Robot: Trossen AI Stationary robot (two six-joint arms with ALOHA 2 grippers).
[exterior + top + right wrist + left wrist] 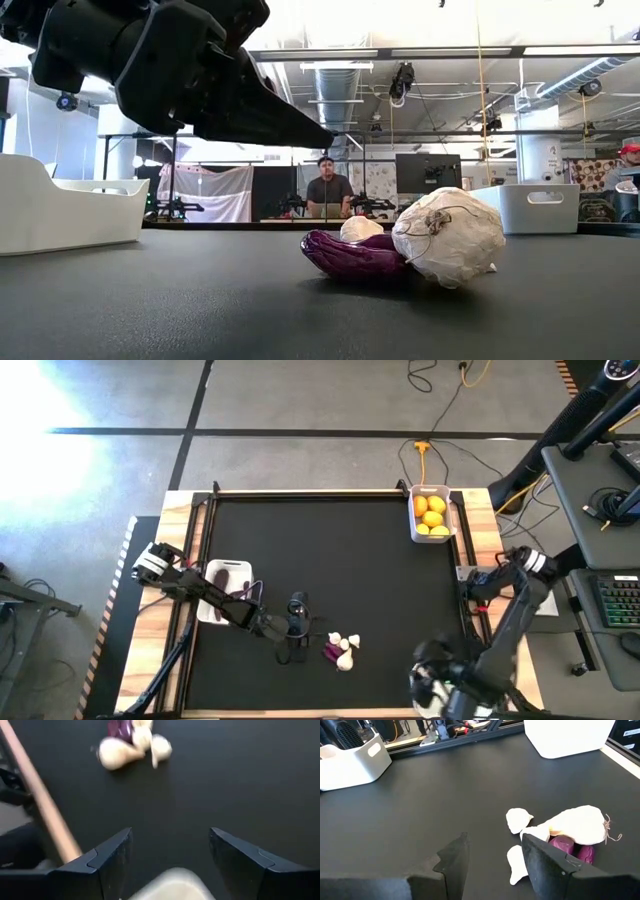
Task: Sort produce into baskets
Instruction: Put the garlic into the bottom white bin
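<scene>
Near the table's front middle, whitish garlic bulbs (pixel 346 650) lie in a cluster against a purple vegetable (pixel 355 255). All of them rest on the black mat. My left gripper (pixel 496 837) hovers open just left of the cluster, above the mat, with one finger in front of a small bulb (pixel 516 865). My right gripper (pixel 170 832) is open above the table's near right corner, with a blurred whitish shape (pixel 170 882) below it. Yellow citrus fruits (pixel 432 512) fill the far-right basket (pixel 432 488). A basket (pixel 228 568) with a dark item inside sits under my left arm.
A third white basket (pixel 570 740) stands at the right, beyond the cluster. Wide bare black mat (pixel 330 550) lies between the baskets. Wooden borders and rails edge the mat. A person (pixel 328 185) sits in the room beyond the far edge.
</scene>
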